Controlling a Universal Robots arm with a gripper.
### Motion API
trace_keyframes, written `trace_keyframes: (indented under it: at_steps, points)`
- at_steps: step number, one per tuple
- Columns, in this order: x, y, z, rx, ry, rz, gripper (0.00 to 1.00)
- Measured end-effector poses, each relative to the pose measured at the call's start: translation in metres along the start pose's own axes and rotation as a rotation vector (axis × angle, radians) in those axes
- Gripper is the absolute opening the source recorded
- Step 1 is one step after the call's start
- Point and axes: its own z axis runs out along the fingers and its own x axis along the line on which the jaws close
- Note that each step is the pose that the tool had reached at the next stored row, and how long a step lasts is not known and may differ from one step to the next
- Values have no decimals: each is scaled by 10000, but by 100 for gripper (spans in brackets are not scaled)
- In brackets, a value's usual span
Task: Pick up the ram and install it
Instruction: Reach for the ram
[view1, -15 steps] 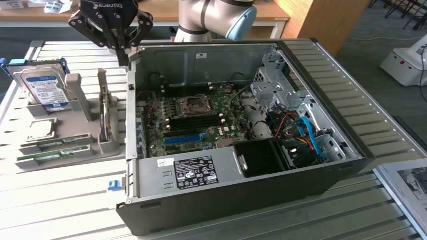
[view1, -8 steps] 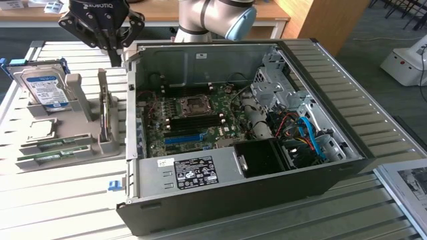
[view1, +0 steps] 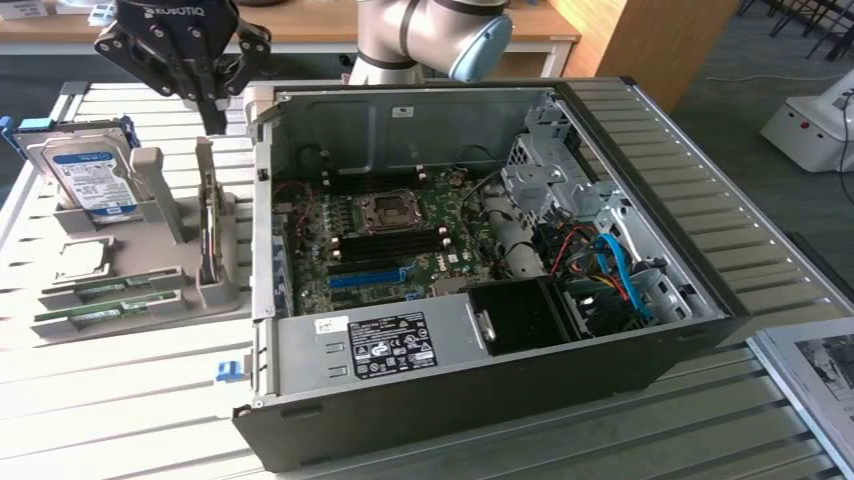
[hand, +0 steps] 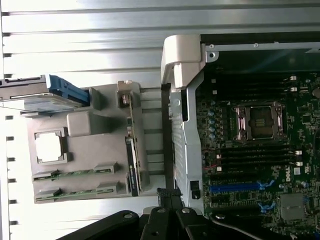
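- The ram (view1: 114, 288) stands on edge in a front groove of the grey holder (view1: 167, 300). A second green stick (view1: 96, 313) sits in the next groove, just beside it at seven o'clock in the exterior view.
- A thin board (view1: 207, 235) stands on edge in the same holder, at two o'clock from the ram. Whether it is also a memory stick cannot be told.
- The hard drive (view1: 91, 180) stands upright at the holder's far end, at twelve o'clock from the ram.
- The gripper (view1: 214, 120) hangs above the holder, over the far end of the upright board and well clear of the ram. Its jaws are pressed together and hold nothing.
- The open computer case (view1: 694, 250) lies at three o'clock from the holder on the slatted table (view1: 120, 400).
- On the motherboard (view1: 441, 265), the dark memory slots (view1: 394, 243) appear bare.
- Judged from this, neither step is done: the ram is not yet picked up and nothing is installed.
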Motion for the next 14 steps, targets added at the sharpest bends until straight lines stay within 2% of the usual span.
trace_keyframes:
  at_steps: [14]
  points:
    - [284, -21, -2, 26, 0, 1, 10]
